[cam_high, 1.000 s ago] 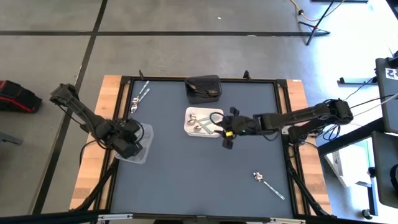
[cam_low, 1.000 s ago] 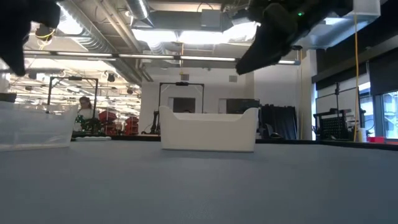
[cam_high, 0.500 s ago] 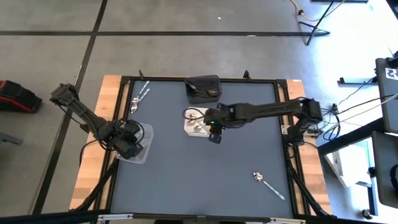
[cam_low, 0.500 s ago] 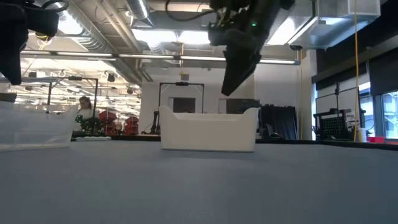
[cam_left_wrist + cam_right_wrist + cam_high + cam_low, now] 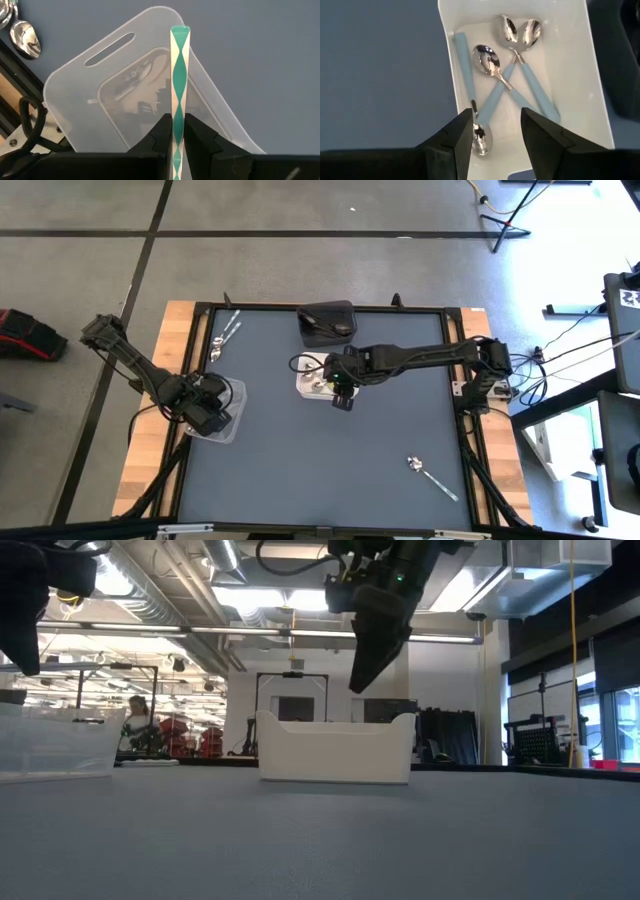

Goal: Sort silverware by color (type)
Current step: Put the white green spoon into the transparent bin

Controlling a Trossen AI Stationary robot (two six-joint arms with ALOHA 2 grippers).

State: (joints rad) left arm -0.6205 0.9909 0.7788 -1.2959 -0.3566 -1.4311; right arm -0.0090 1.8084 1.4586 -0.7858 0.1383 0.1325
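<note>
— Right now, where are you hovering?

— I'm hanging my right fingers [image 5: 495,135], spread and empty, over the white tray [image 5: 301,386], its four blue-handled spoons [image 5: 492,95] crisscrossed beneath. My left fingers [image 5: 178,140] are pinching a green-and-white spoon handle [image 5: 179,90] above the clear tray [image 5: 234,416]. My right arm is nearer the stray spoon [image 5: 429,471] on the table [image 5: 300,470].

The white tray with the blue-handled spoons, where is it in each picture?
High view: the white tray sits mid-table, under the right tool.
Low view: centre, seen side-on.
Left wrist view: not in it.
Right wrist view: it fills the middle, holding four spoons.
Shared landmark: the right tool, above the tray in every view showing it.
</note>
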